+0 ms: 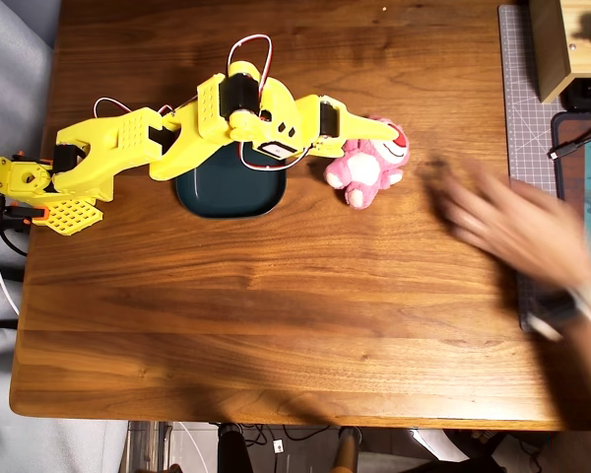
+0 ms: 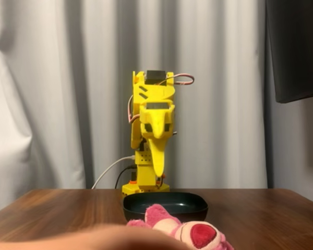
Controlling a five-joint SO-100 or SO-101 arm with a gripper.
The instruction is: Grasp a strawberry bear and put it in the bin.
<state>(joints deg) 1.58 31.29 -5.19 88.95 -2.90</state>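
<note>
you're at a home hobby desk, it seems: a walnut table (image 1: 276, 296) against pale floor-length curtains (image 2: 68, 94), a grey cutting mat (image 1: 520, 89) and light wooden box (image 1: 561, 44) at the right edge in the overhead view, cables (image 1: 571, 146) trailing there too.

The bright yellow printed-plastic robot arm (image 1: 177, 138) has perforated, slotted panels and black motors. Thin red and white wires (image 1: 251, 44) loop above it. Orange parts mark its base.

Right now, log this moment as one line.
gripper: above bear, open or shut unclear | pink bear: on table, right of dish | teal dish: empty | hand: blurred, on table's right side
</note>
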